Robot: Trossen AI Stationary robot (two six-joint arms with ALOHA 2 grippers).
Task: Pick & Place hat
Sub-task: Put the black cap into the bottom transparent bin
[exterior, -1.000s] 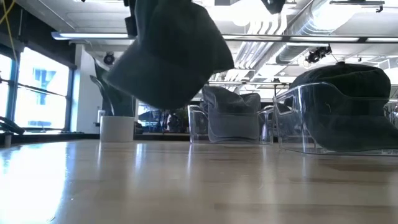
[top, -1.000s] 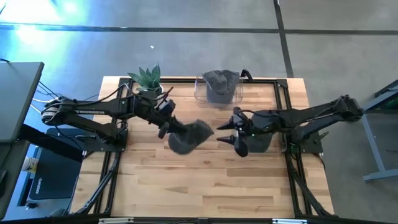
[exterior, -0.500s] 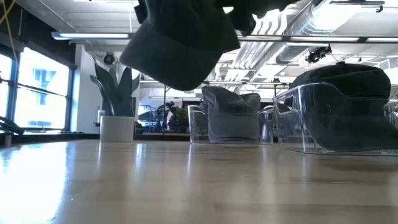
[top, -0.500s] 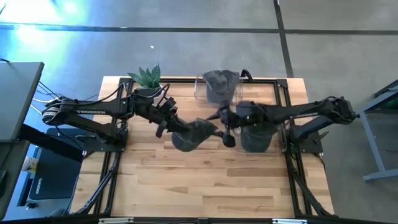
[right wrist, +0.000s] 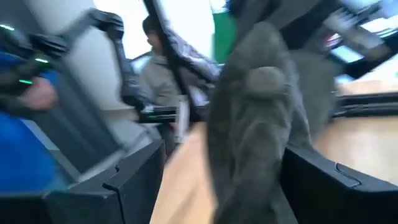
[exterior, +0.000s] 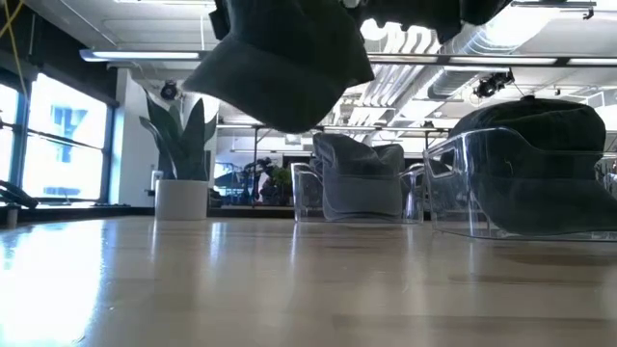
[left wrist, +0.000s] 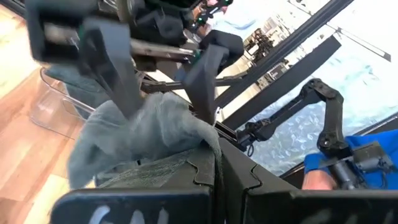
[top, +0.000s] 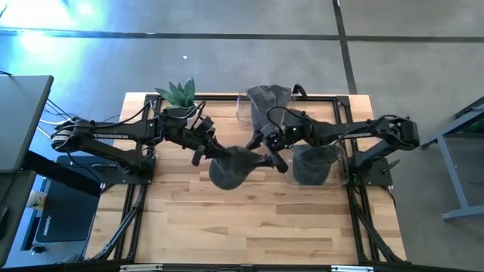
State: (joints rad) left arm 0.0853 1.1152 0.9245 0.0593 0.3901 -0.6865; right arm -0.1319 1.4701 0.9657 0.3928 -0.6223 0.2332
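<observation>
Moved since a second ago: right arm, from just in front of the near right bin inward to the table's middle, its jaws widening on the way; hat carried slightly toward the centre by the left arm.

Light wooden slatted table (top: 249,219): bears both arms, bins and plant.

Clear plastic bin at the far edge (top: 266,113): holds a grey cap. Second clear bin, on the right (top: 311,168), holds a dark cap; well apart from the carried hat.

Potted green plant in a white pot (top: 180,97): far left corner, untouched.

Dark grey soft fabric hat (top: 231,166): aloft above mid-table, clear of the wood in the low view, brim hanging down.

Left gripper (top: 206,148): clamped tight on the hat's left edge, hat trailing from it toward the right.

Right gripper (top: 271,148): jaws part open, holding nothing; fingers straddle the hat's right side, cloth between them in both wrist views, contact uncertain.

Key relation: hat lies between the two grippers, long axis running left to right across the table; right gripper sits at the free end, so a handover looks likely, needing only its closure on the cloth.
</observation>
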